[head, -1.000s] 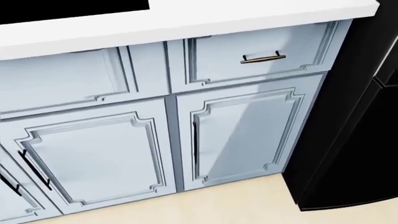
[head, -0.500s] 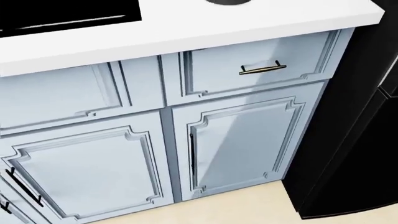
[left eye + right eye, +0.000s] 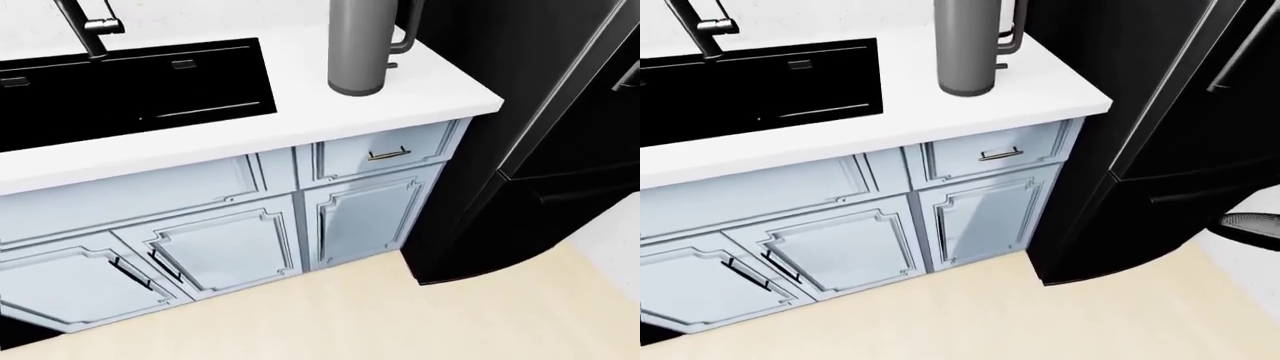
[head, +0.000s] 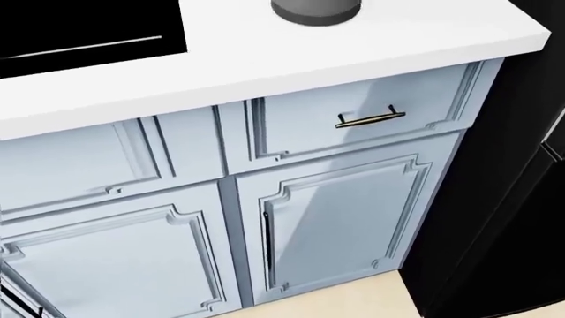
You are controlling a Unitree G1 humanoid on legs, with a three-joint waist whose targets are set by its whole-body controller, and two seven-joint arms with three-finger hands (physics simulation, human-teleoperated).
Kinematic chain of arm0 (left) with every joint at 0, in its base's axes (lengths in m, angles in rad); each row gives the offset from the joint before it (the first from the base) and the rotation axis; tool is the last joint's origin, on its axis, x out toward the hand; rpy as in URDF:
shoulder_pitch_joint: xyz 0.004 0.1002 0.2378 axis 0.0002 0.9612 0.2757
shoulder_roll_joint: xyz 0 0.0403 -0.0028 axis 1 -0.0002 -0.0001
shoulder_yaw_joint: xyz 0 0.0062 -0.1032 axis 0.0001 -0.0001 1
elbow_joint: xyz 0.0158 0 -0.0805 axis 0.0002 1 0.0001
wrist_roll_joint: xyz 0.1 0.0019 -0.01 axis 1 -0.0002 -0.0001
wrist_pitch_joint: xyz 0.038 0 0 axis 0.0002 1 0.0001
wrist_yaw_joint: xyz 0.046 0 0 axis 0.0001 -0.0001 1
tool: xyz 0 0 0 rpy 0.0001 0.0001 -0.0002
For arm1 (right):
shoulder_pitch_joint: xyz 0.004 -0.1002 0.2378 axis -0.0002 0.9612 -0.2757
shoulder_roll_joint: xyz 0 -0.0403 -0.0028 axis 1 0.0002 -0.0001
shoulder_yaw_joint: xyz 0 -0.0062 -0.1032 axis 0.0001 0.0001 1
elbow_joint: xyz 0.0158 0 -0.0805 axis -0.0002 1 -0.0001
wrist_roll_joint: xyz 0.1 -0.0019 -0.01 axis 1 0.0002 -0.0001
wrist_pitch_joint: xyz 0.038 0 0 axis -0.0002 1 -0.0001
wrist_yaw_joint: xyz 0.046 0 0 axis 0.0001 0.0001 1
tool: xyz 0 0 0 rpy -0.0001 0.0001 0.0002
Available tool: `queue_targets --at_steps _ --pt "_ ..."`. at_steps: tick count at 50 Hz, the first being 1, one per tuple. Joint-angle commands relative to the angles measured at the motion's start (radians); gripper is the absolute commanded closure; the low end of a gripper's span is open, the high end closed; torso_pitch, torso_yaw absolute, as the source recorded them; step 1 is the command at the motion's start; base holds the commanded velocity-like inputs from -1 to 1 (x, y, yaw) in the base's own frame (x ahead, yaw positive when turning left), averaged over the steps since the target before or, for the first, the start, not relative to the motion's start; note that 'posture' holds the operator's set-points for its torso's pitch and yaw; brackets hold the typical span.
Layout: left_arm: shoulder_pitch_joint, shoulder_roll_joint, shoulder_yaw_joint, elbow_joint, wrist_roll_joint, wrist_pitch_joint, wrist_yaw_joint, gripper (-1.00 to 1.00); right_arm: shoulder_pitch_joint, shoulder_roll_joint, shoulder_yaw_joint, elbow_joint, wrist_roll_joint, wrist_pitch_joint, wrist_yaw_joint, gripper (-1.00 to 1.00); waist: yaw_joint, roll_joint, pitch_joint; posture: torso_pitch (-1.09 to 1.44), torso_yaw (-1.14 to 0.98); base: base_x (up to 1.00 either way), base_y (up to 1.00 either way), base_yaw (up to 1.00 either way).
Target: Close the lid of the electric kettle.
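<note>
Kettle point(image 3: 358, 46) stands on the counter point(image 3: 300, 112) right of the sink point(image 3: 130, 86); its lid is out of frame, task not started. Neither hand visible, state unknown.

The white counter point(image 3: 300, 112) holds a tall grey kettle point(image 3: 358, 52) near its right end. A black sink point(image 3: 130, 90) is set into it on the left.

You see a tall grey kettle point(image 3: 357, 46) of matt brushed-looking metal on a smooth, matt white counter point(image 3: 430, 86). The pale blue panelled cabinet doors point(image 4: 336, 218) look satin-painted, the slim drawer handle point(image 4: 369, 119) brassy metal, and the black fridge point(image 3: 540, 142) glossy.
</note>
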Motion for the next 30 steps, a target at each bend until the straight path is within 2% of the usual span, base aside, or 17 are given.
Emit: queue_targets --at_steps 1,6,8,9,10,12,14,18,20,21,22,23,24,26,30 --pt "-0.013 0.037 0.016 -0.030 -0.004 -0.031 -0.006 -1.00 -0.012 -0.028 -0.028 0.007 -0.012 -0.029 -0.015 -1.00 -0.003 0.008 -0.016 0.00 0.00 0.10 0.00 0.00" --pt "-0.013 0.037 0.017 -0.029 -0.005 -0.031 -0.006 -1.00 -0.007 -0.023 -0.022 0.007 -0.022 -0.037 -0.010 -1.00 0.000 -0.036 -0.012 0.00 0.00 0.10 0.00 0.00" --pt "-0.012 0.036 0.016 -0.030 -0.004 -0.031 -0.006 -1.00 -0.006 -0.021 -0.023 0.006 -0.024 -0.038 -0.007 -1.00 0.003 -0.071 -0.018 0.00 0.00 0.10 0.00 0.00" --pt "-0.013 0.038 0.018 -0.030 -0.006 -0.030 -0.005 -1.00 -0.007 -0.022 -0.022 0.007 -0.025 -0.039 -0.007 -1.00 0.002 -0.103 -0.026 0.00 0.00 0.10 0.00 0.00" --pt "-0.013 0.039 0.020 -0.030 -0.009 -0.028 -0.004 -1.00 -0.007 -0.020 -0.020 0.006 -0.028 -0.039 -0.006 -1.00 -0.003 -0.069 -0.016 0.00 0.00 0.10 0.00 0.00" --pt "-0.012 0.038 0.018 -0.031 -0.007 -0.030 -0.005 -1.00 -0.009 -0.022 -0.022 0.008 -0.026 -0.038 -0.006 -1.00 -0.008 -0.082 -0.012 0.00 0.00 0.10 0.00 0.00" --pt "-0.012 0.038 0.018 -0.032 -0.008 -0.030 -0.004 -1.00 -0.011 -0.025 -0.026 0.007 -0.019 -0.032 -0.009 -1.00 -0.014 -0.071 -0.018 0.00 0.00 0.10 0.00 0.00" --pt "-0.011 0.038 0.020 -0.031 -0.007 -0.030 -0.006 -1.00 -0.011 -0.029 -0.027 0.008 -0.013 -0.030 -0.014 -1.00 -0.016 -0.035 -0.005 0.00 0.00 0.10 0.00 0.00" --pt "-0.011 0.035 0.017 -0.032 -0.006 -0.031 -0.007 -1.00 -0.010 -0.027 -0.026 0.009 -0.014 -0.033 -0.014 -1.00 -0.020 -0.004 -0.007 0.00 0.00 0.10 0.00 0.00" --pt "-0.011 0.035 0.017 -0.031 -0.005 -0.032 -0.007 -1.00 -0.009 -0.025 -0.026 0.008 -0.015 -0.035 -0.014 -1.00 -0.021 0.026 -0.017 0.00 0.00 0.09 0.00 0.00" --pt "-0.011 0.035 0.017 -0.031 -0.005 -0.031 -0.007 -1.00 -0.009 -0.024 -0.026 0.008 -0.015 -0.035 -0.014 -1.00 -0.020 0.019 -0.021 0.00 0.00 0.09 0.00 0.00" --pt "-0.010 0.037 0.020 -0.031 -0.007 -0.029 -0.007 -1.00 -0.010 -0.026 -0.026 0.009 -0.015 -0.035 -0.015 -1.00 -0.009 0.011 -0.015 0.00 0.00 0.09 0.00 0.00" --pt "-0.010 0.039 0.024 -0.031 -0.010 -0.026 -0.006 -1.00 -0.009 -0.026 -0.025 0.010 -0.017 -0.037 -0.013 -1.00 -0.010 0.020 -0.011 0.00 0.00 0.10 0.00 0.00" --pt "-0.009 0.039 0.024 -0.031 -0.009 -0.026 -0.006 -1.00 -0.009 -0.030 -0.030 0.011 -0.011 -0.032 -0.015 -1.00 -0.003 0.008 -0.017 0.00 0.00 0.10 0.00 0.00" --pt "-0.010 0.038 0.021 -0.030 -0.008 -0.028 -0.005 -1.00 -0.008 -0.028 -0.025 0.009 -0.013 -0.035 -0.017 -1.00 -0.001 -0.023 -0.013 0.00 0.00 0.10 0.00 0.00"
